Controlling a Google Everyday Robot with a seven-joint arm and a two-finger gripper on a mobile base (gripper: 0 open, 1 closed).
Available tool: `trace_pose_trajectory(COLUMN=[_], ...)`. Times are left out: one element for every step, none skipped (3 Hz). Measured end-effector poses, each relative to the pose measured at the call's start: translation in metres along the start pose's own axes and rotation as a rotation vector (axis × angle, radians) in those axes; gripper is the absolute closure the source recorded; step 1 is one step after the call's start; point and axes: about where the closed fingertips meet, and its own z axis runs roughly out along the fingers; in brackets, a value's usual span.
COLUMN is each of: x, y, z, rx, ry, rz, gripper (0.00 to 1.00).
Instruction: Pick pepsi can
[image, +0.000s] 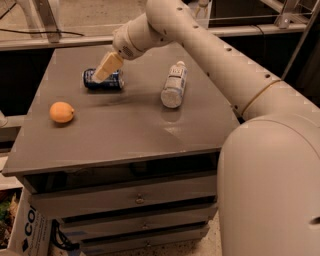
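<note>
The pepsi can (114, 82) is dark blue with silver ends and lies on its side at the back left of the grey table top (125, 130). My gripper (103, 71), cream-coloured at the end of the white arm, hangs right over the can's left half and partly hides it. I cannot tell whether it touches the can.
A clear plastic bottle (174, 84) with a white label lies on its side to the right of the can. An orange (62, 112) sits near the table's left edge. Drawers (135, 197) are below the top. A cardboard box (30, 230) stands on the floor at the left.
</note>
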Motion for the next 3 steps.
trace_pose_trajectory(x=[-0.007,-0.016,-0.019], y=[-0.024,-0.048,-0.050], z=[-0.027,-0.059,-0.059], rx=[0.112,0.231,0.240], ry=[-0.056,-0.070,-0.076], rz=[-0.015,-0.028,-0.030], gripper=[0.00,0.00,0.00])
